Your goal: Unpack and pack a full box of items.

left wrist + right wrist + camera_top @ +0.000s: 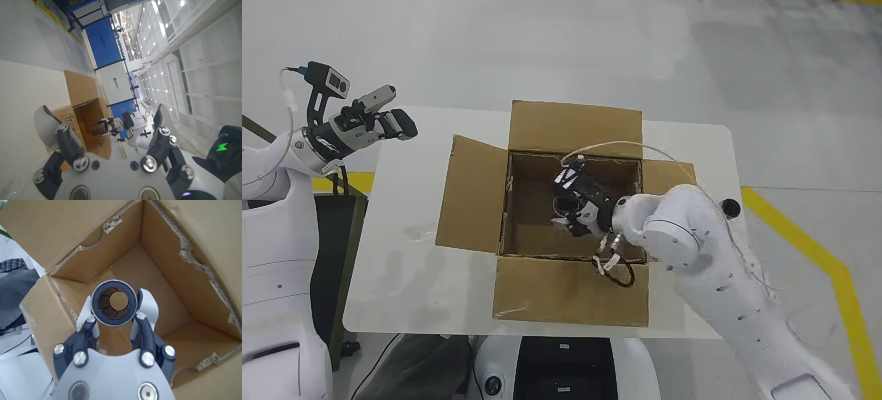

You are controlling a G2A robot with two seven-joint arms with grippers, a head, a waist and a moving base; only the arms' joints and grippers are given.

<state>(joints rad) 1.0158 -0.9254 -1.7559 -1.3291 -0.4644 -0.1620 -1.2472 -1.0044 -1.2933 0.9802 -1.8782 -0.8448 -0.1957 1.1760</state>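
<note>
**Q:** What is the largest thing here?

**A:** A white table (402,270), seen from above. An open brown cardboard box (470,195) stands near its middle, with its four flaps spread outward around a square opening.

**Q:** What does the box look like close up?

**A:** The right wrist view looks down into it, past plain cardboard walls to the floor. The upper edges are ragged, with torn paper where the flaps meet the walls.

**Q:** Where are the two arms?

**A:** The right gripper (570,200) is over the middle of the box's opening, and its white arm comes in across the box's right side. The left gripper (400,124) is at the far left corner of the table, well apart from the box.

**Q:** What are the grippers doing?

**A:** The right gripper is clamped on a short hollow cylinder (114,321). One finger presses each side of the cylinder, and the end with the dark ring faces the wrist camera. The cylinder hangs over the box's opening, clear of the floor below it. The left gripper's fingers (45,123) are spread wide and have hold of nothing.
</note>
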